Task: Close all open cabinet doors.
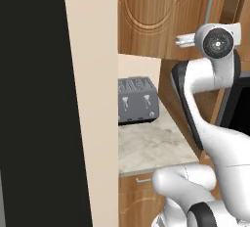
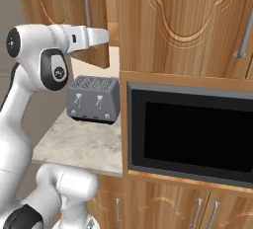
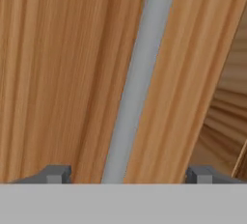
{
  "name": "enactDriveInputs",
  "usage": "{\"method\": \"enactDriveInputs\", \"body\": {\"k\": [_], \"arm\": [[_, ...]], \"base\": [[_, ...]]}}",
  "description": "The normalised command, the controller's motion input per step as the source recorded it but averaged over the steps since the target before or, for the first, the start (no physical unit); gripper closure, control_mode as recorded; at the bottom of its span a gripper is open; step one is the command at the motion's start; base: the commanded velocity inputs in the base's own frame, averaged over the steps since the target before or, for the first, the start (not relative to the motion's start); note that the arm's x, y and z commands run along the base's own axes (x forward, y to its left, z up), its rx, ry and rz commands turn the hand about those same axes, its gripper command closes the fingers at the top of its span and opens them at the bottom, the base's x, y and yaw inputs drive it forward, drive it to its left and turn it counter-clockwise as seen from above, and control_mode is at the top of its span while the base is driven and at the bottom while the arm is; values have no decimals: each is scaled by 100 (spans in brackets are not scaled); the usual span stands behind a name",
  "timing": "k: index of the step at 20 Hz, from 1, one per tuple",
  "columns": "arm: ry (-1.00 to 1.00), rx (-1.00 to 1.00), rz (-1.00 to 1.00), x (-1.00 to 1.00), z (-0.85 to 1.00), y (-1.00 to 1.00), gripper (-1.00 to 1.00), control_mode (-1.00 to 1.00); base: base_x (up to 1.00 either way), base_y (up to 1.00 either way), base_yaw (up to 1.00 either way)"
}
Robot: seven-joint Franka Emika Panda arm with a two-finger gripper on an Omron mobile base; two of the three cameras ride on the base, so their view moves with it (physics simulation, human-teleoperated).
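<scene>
Gripper [image 3: 128, 175] spread apart, fingertips either side of silver handle [image 3: 140, 78], right up against open cabinet door [image 2: 69, 13], upper left of right base view. Toaster [image 2: 94, 99] on counter [image 2: 79, 144] below.

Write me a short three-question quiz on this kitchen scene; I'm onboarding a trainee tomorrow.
1. True or false: in the hand view, the gripper is open, its tips either side of the slim silver bar handle.
2. What sits on the pale marble counter? A) kettle B) grey four-slot toaster C) bowl
3. Fill in: the black microwave sits directly below a brown wood-grain upper ____ door.

Key: 1 true; 2 B; 3 cabinet.
</scene>
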Motion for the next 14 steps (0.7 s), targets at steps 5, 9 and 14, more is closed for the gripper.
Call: {"method": "enactDriveInputs", "body": {"k": [5,9,14], "arm": [[6,-5,-27,100,-9,0,-100,-100],[3,-7,-27,100,-13,3,-100,-100],[0,-6,-26,90,-8,8,-100,-100]], "base": [[0,0,0],[0,0,0],[0,0,0]]}}
